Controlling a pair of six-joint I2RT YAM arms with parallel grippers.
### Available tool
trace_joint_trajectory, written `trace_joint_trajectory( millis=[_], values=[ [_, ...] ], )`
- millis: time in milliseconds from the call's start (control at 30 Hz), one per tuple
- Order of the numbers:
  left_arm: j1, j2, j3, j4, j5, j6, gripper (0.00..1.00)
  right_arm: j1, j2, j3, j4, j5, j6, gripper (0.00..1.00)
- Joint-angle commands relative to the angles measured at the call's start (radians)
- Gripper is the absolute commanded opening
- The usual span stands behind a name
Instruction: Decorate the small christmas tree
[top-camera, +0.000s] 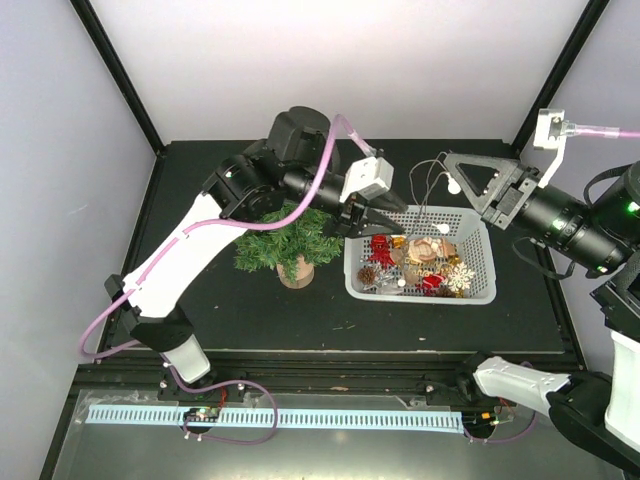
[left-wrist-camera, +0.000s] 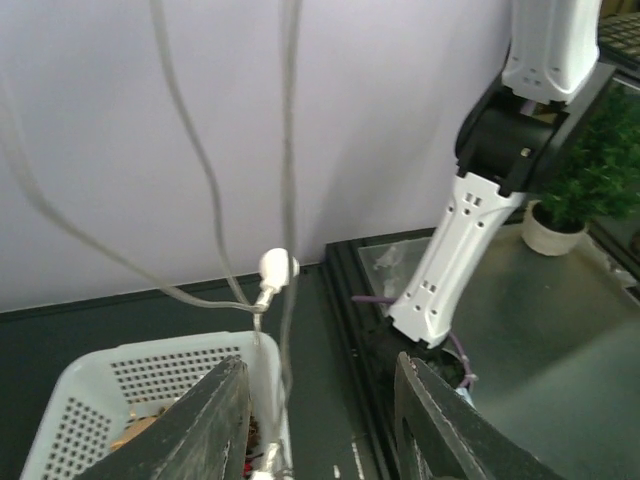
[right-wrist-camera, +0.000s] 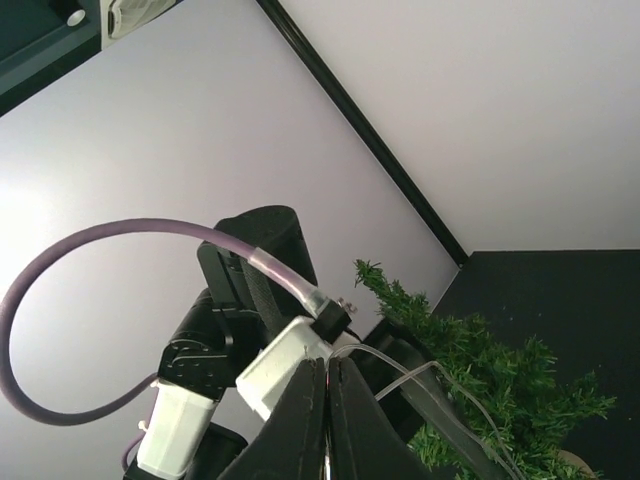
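The small christmas tree (top-camera: 288, 243) stands on its tan stump left of the basket; its branches also show in the right wrist view (right-wrist-camera: 500, 395). A clear light string (top-camera: 432, 190) with white bulbs hangs from my right gripper (top-camera: 452, 165) down into the white basket (top-camera: 480, 232). My right gripper (right-wrist-camera: 327, 420) is shut on that wire, held above the basket's far edge. My left gripper (top-camera: 375, 226) is open over the basket's left rim. In the left wrist view, wire strands and a bulb (left-wrist-camera: 275, 268) hang between its open fingers (left-wrist-camera: 215, 425), untouched.
The basket (left-wrist-camera: 90, 385) holds several ornaments: red, gold, a pinecone, a white snowflake (top-camera: 460, 278). The left arm's forearm passes over the tree. A green potted plant (left-wrist-camera: 590, 175) shows beyond the right arm's white link (left-wrist-camera: 450, 260). Black frame posts stand at the back corners.
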Motion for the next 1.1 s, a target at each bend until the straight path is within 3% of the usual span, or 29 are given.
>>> trace_joint_trajectory(
  millis=[0, 367, 700, 767, 867, 900, 967, 1067],
  values=[
    [-0.032, 0.028, 0.033, -0.056, 0.046, 0.044, 0.44, 0.004, -0.011, -0.02, 0.041, 0.004, 0.016, 0.04],
    [-0.041, 0.07, 0.043, -0.024, -0.004, 0.029, 0.53, 0.005, -0.036, -0.074, 0.085, -0.005, 0.04, 0.05],
    [-0.065, 0.082, 0.055, -0.043, 0.03, 0.046, 0.15, 0.004, -0.049, -0.099, 0.09, -0.002, 0.044, 0.06],
    [-0.069, 0.082, 0.055, -0.044, 0.029, 0.047, 0.14, 0.004, -0.05, -0.104, 0.093, -0.005, 0.047, 0.07],
    [-0.076, 0.084, 0.055, -0.041, 0.017, 0.044, 0.2, 0.004, -0.055, -0.126, 0.108, -0.013, 0.053, 0.07],
    [-0.076, 0.085, 0.055, -0.042, 0.012, 0.046, 0.18, 0.004, -0.058, -0.133, 0.112, -0.013, 0.054, 0.07],
    [-0.078, 0.085, 0.052, -0.043, -0.002, 0.05, 0.03, 0.003, -0.067, -0.146, 0.121, -0.01, 0.057, 0.07],
    [-0.078, 0.082, 0.048, -0.047, -0.021, 0.053, 0.02, 0.003, -0.072, -0.155, 0.113, 0.0, 0.05, 0.07]
  ],
)
